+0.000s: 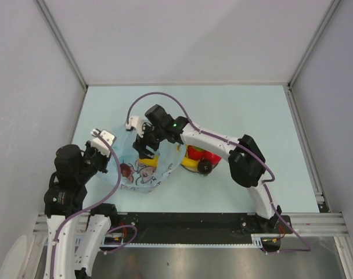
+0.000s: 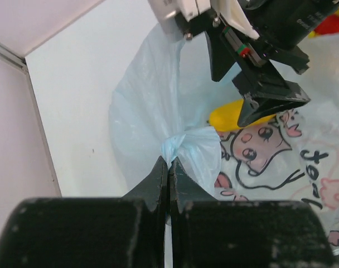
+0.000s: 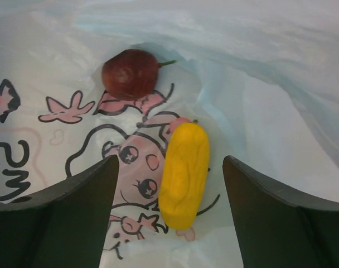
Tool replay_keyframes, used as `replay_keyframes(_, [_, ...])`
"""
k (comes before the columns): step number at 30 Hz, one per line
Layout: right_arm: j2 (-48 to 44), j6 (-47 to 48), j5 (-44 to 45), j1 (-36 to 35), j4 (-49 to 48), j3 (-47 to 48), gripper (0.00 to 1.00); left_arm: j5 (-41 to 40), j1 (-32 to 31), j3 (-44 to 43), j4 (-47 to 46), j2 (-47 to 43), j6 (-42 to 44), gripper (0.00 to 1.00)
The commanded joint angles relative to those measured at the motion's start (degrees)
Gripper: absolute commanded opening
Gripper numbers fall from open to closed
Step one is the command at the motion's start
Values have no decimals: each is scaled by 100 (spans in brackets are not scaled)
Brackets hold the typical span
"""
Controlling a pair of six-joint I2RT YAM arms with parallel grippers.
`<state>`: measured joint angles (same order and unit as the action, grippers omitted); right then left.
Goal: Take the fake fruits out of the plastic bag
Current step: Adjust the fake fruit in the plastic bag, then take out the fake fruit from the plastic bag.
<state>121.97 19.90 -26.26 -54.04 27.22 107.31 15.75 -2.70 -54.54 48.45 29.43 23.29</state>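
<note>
The light-blue plastic bag (image 1: 143, 172) with cartoon prints lies near the left arm. My left gripper (image 1: 111, 152) is shut on a bunched fold of the bag's edge (image 2: 180, 142), holding the mouth up. My right gripper (image 1: 146, 146) is open and reaches into the bag from above. In the right wrist view its open jaws (image 3: 170, 161) straddle a yellow banana-like fruit (image 3: 184, 176) without touching it. A dark red fruit (image 3: 130, 73) with a stem lies farther inside. The yellow fruit also shows in the left wrist view (image 2: 233, 114).
A red fruit (image 1: 195, 153), a dark fruit (image 1: 205, 167) and a yellow piece (image 1: 189, 164) lie together on the table right of the bag, under the right arm. Grey walls enclose the pale table (image 1: 252, 116) on three sides.
</note>
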Motion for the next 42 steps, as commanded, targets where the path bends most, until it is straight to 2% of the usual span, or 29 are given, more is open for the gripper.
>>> replay_keyframes(1, [-60,603,192,-432,-59,-131,76,-20,33,269,147,-69,843,0])
replay_keyframes(6, [11,839,613,-493,-218,27,75,113,41,321,367,-60,888,0])
replay_keyframes(8, [46,1243,517,-467,2,27,74,78,41,322,306,-69,827,0])
replay_keyframes(10, [11,1524,420,-467,-189,-113,71,43,41,330,157,-52,748,0])
replay_keyframes(16, [405,1622,850,-353,-526,-219,80,16,33,164,95,203,405,0])
replay_keyframes(20, [775,1745,834,-212,-112,10,79,-45,41,76,77,273,378,0])
replay_keyframes(23, [846,1894,684,-186,-24,-139,75,-124,33,14,33,379,352,0])
replay_keyframes(26, [732,1921,623,-186,-85,-210,50,-177,33,-65,7,493,290,0])
replay_keyframes(27, [679,1834,587,-168,-94,-97,38,-169,41,-83,-37,493,273,0])
replay_keyframes(28, [505,1772,535,-159,-86,-26,35,-151,41,-83,-80,485,255,0])
replay_keyframes(30, [267,1458,219,-116,-16,315,32,-116,41,-83,-177,493,220,0])
replay_keyframes(31, [57,1307,-243,-20,37,491,32,-107,41,-83,-212,502,194,0])
replay_keyframes(37, [-156,-167,-1661,376,678,1783,34,-46,41,-74,-573,564,-17,0])
replay_keyframes(40, [-174,-626,-2083,508,1082,1969,34,-107,41,-109,-784,616,-166,0])
replay_keyframes(42, [-540,-680,-2164,623,1171,1655,33,-238,33,-83,-872,695,-246,0])
